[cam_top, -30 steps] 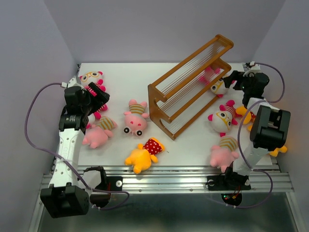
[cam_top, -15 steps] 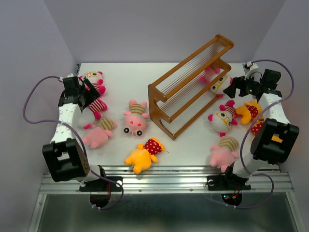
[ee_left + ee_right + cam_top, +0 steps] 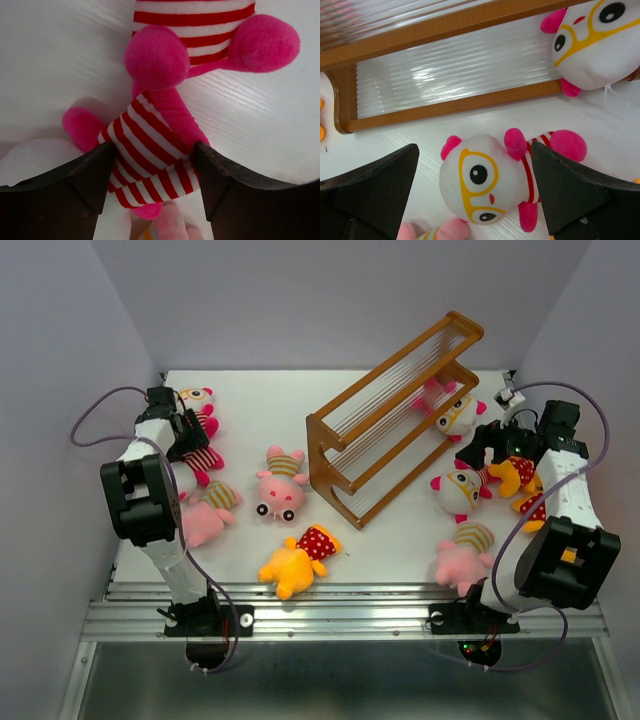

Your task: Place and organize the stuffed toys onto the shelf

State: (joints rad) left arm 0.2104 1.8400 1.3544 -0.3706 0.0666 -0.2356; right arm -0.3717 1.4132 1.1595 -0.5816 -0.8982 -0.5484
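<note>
Straddling pink-limbed plush toy in red-white striped shirt [image 3: 150, 145] w/ left tool [image 3: 154, 156], jaws wide, touching both sides (gripped? can't tell); lengthwise ahead of tool.

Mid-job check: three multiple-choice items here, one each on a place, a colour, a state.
1. The yellow polka-dot toy lies: A on the table, near side of the shelf; B on its top tier; C in a gripper.
2. The glasses of the toy under the right gripper are: A blue; B orange; C green.
3. The right gripper is: A shut on a toy; B shut, empty; C open.
Answers: A, it lies flat on the table; B, orange rims show in the wrist view; C, its fingers stand wide above the toy.
</note>
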